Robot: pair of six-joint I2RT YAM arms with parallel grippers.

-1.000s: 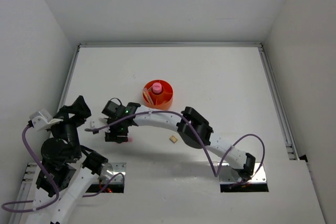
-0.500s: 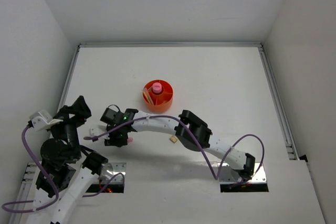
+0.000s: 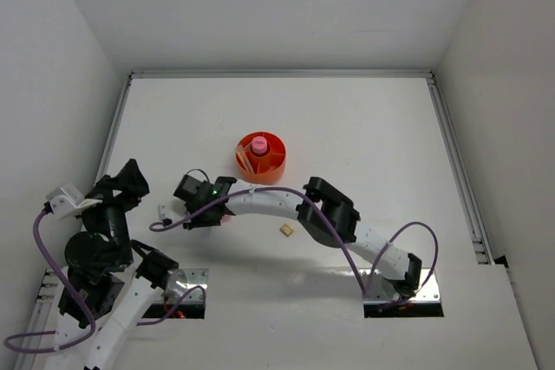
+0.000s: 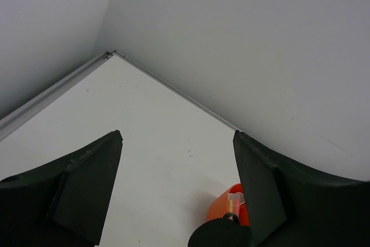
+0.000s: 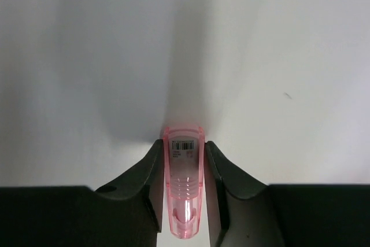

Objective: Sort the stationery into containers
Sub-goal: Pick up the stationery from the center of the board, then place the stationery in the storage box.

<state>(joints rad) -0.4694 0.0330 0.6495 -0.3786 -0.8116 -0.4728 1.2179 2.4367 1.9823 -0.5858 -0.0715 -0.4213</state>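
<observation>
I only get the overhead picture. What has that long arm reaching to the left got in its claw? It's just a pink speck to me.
Observer: The right gripper is shut on a clear pink stick, with one finger on each side.
Operator: Is anything written on it?
Observer: There's a small white barcode label near one end. It's too small to read.
Operator: And the other claw?
Observer: The left gripper is open, with nothing between its fingers.
</observation>
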